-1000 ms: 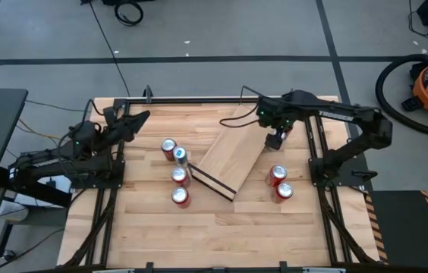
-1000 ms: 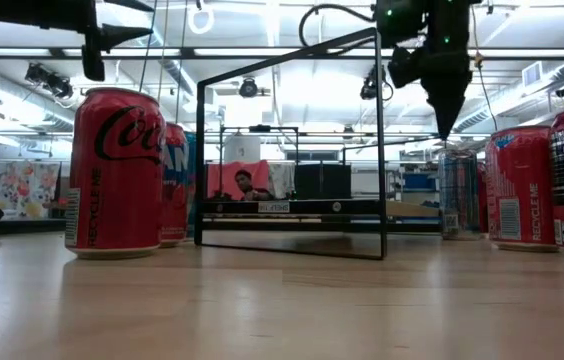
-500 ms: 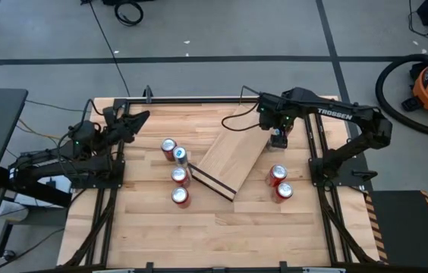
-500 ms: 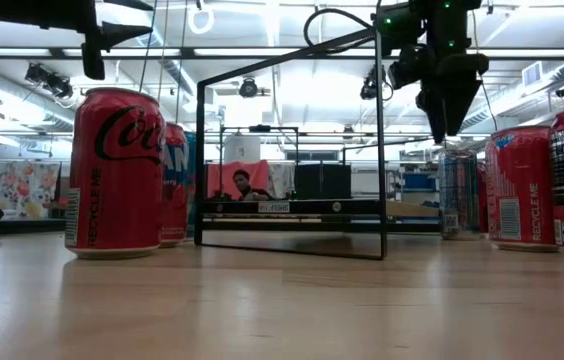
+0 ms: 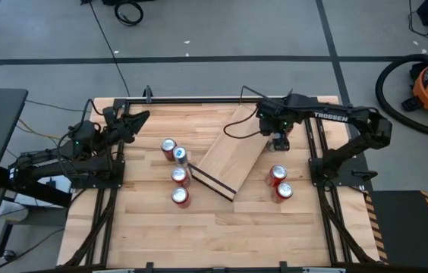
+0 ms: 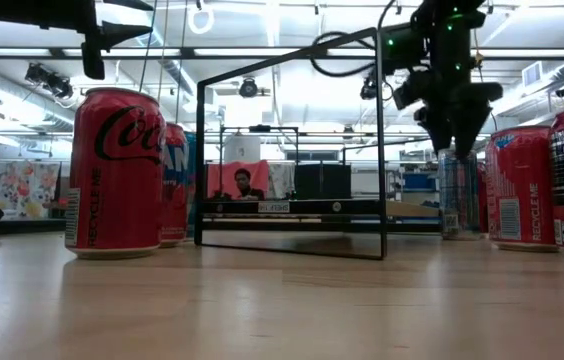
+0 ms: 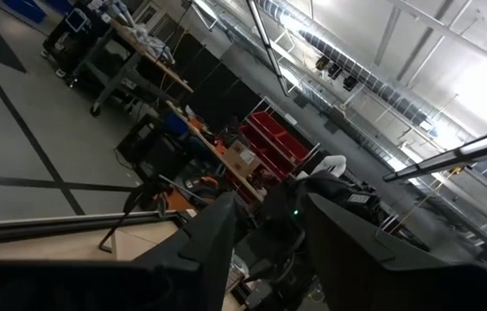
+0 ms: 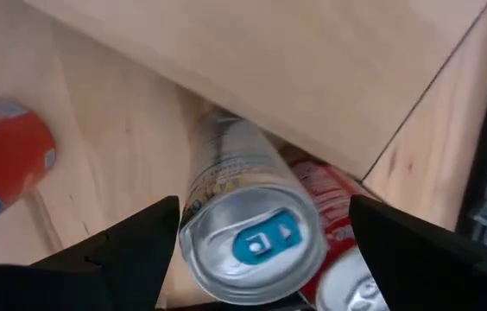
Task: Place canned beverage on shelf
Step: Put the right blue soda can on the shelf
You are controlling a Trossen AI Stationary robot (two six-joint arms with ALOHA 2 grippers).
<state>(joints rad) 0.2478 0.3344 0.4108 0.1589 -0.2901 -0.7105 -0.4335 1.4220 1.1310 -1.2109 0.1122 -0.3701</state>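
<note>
The shelf (image 5: 228, 155) is a light-wood board with a dark end edge, lying slantwise on the table; its black wire frame (image 6: 377, 140) shows in the low view. A silver can with a blue tab (image 8: 256, 238) stands upright at the shelf's right side and also shows in the low view (image 6: 459, 195). My right gripper (image 5: 278, 141) is open and points down just above this can, one finger on either side of its top, apart from it. My left gripper (image 5: 136, 120) is open and empty, held high at the table's far left.
Two red cans (image 5: 277, 176) (image 5: 283, 191) stand near the right edge. Several cans (image 5: 178, 174) stand in a row left of the shelf, the nearest a red cola can (image 6: 117, 170). The near third of the table (image 5: 221, 235) is bare wood.
My right gripper has turned about its wrist above the silver can and shifted slightly toward the table's right edge. In the low view its fingers showed as one point a second ago and now show apart.
</note>
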